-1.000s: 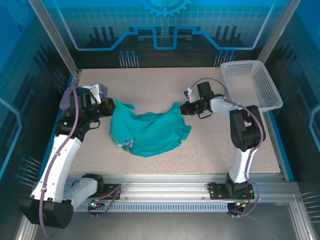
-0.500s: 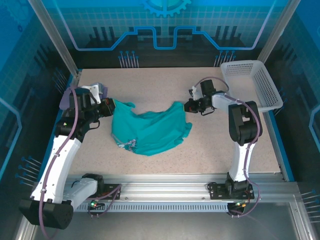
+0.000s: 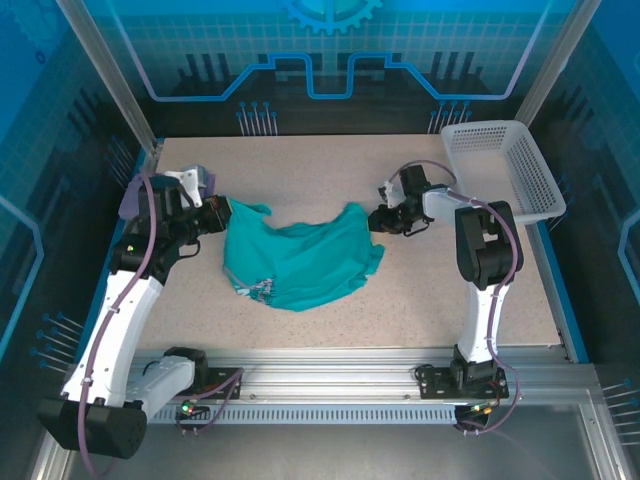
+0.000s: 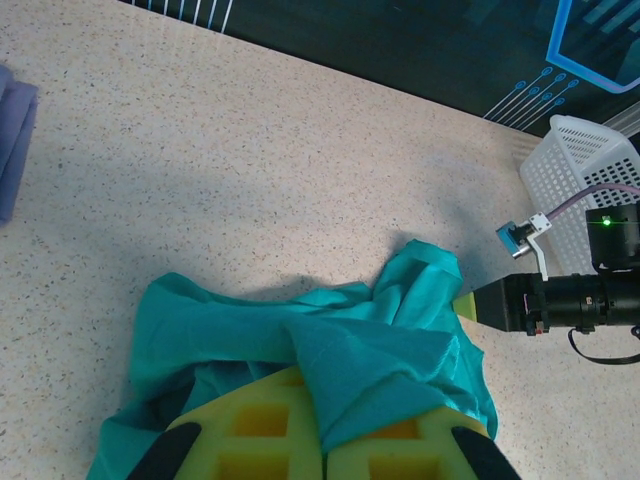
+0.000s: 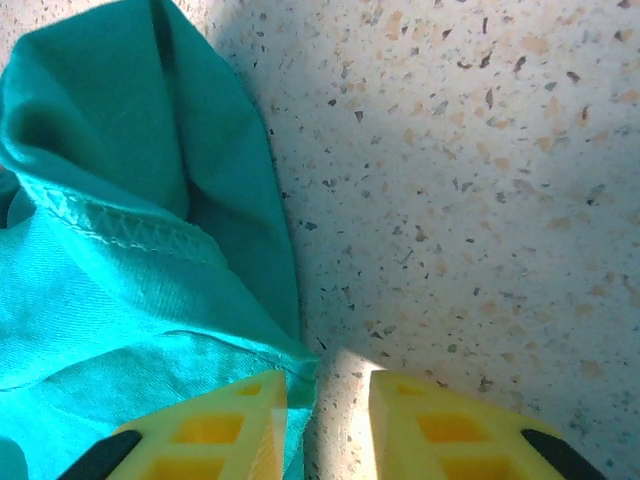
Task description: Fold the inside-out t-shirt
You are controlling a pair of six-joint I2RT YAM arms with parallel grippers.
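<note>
Up close, wrist views: left hand (image 4: 322, 440) pinches t-shirt (image 4: 390, 350); right hand (image 5: 328, 420) parted, empty.

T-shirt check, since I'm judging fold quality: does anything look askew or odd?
The t-shirt lies bunched in a wrinkled crescent rather than spread flat. The left hand is shut on one end. The right hand has its jaws apart beside the other end, gripping nothing.

white mesh basket (image 3: 497, 163) at the speckled table's (image 3: 330, 160) far right corner, lavender folded garment (image 4: 12, 140) at its left edge
</note>
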